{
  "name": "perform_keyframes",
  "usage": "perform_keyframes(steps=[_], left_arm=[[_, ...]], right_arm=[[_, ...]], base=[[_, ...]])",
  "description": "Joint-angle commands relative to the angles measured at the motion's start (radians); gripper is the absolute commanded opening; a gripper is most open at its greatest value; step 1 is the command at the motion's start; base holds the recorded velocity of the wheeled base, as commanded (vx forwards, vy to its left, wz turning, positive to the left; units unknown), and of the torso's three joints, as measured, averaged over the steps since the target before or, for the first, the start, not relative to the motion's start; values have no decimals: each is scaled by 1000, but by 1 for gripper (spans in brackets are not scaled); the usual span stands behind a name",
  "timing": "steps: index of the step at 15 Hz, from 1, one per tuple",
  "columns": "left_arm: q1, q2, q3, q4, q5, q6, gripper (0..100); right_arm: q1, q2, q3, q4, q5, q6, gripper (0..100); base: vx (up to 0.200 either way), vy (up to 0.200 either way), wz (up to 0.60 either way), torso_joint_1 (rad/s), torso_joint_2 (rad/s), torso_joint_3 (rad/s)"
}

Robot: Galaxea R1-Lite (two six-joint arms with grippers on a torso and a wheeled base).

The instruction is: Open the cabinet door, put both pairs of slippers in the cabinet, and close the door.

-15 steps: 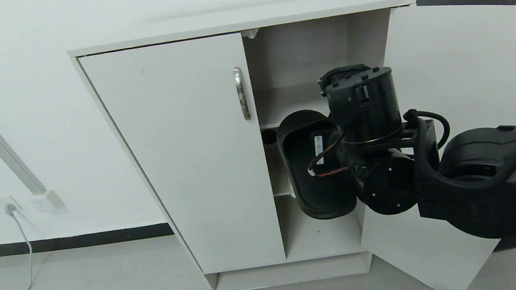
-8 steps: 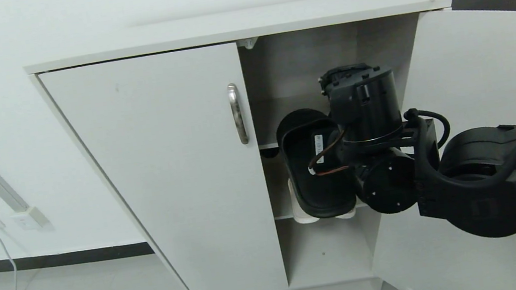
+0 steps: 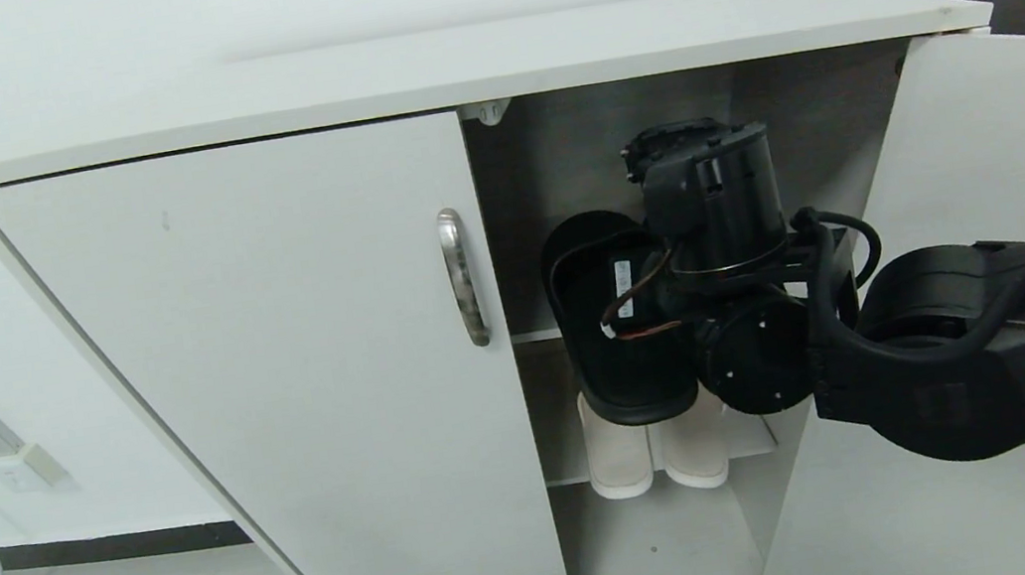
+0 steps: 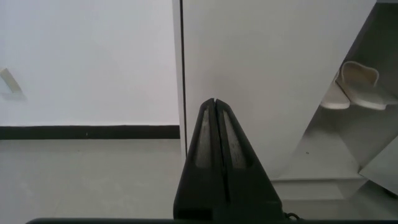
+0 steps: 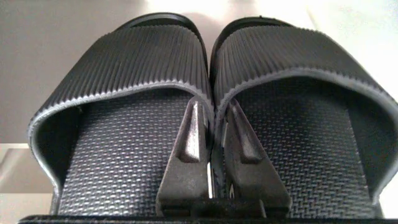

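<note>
Here right fingers (image 5: 191, 146) pinch black slippers (image 5: 124, 68); white pair (image 3: 655, 448) shelved

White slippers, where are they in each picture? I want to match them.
Head view: white slippers lie side by side on the lower shelf, below the held black slippers.
Left wrist view: same pair on that shelf, just past the edge of the closed door.
Right wrist view: not these; that pair is the black slippers, pinched by the right gripper.
Shared landmark: the closed door, beside them in head and left wrist views.
</note>
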Motion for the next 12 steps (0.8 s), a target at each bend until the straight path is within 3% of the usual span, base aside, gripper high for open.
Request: perform_keyframes(steps=[1, 12], left_arm=[[0, 1, 0, -1, 0, -1, 0], [0, 1, 0, -1, 2, -1, 0]], right_arm=[[-16, 37, -38, 0, 1, -3, 0], [-131, 241, -351, 77, 50, -19, 0]], base=[[0, 0, 0, 0, 0, 0], [0, 0, 0, 0, 0, 0]])
